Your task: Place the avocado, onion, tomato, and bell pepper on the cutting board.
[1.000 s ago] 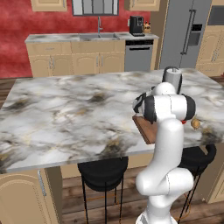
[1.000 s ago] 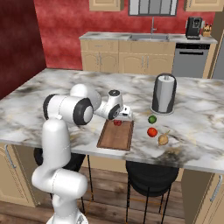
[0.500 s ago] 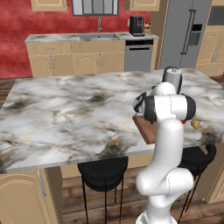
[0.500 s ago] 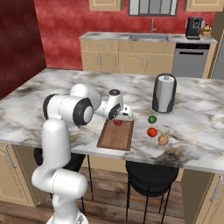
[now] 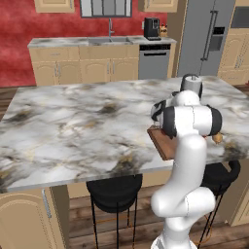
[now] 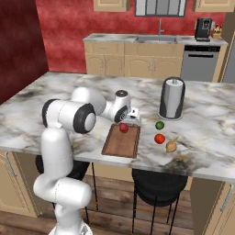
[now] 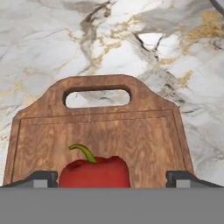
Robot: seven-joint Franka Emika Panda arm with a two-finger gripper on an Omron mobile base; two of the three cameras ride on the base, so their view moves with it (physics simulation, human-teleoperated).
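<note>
While the gripper [image 7: 112, 179] stands released, its two dark fingertips [image 7: 41, 178] are spread wide to either side of one red bell pepper [image 7: 94, 171] with a curved green stem, and neither tip touches it in the hand view. That pepper rests on the one cutting board [image 7: 100, 131], a reddish-brown wooden board with a raised rim and a slotted handle at its far end as the hand camera sees it. In the right base view the gripper [image 6: 132, 117] sits just above the far end of the board [image 6: 121, 143], and the pepper [image 6: 124, 127] lies on the board's far end right below it.

Three more pieces of produce lie off the board on the marble island counter [image 6: 206, 133], to the board's right in the right base view: one green avocado [image 6: 159, 125], one red tomato [image 6: 159, 138] just in front of it, and one tan onion [image 6: 171, 146] beside the tomato. The three sit close together, near the board but apart from it. One dark cylindrical canister [image 6: 172, 97] with a pale top stands upright behind the avocado.

From the left base view the white arm hides most of the board [image 5: 160, 143], whose near corner shows at the counter edge; the onion [image 5: 217, 138] peeks out just right of the arm. Two black stools [image 6: 158, 181] stand under the counter.
</note>
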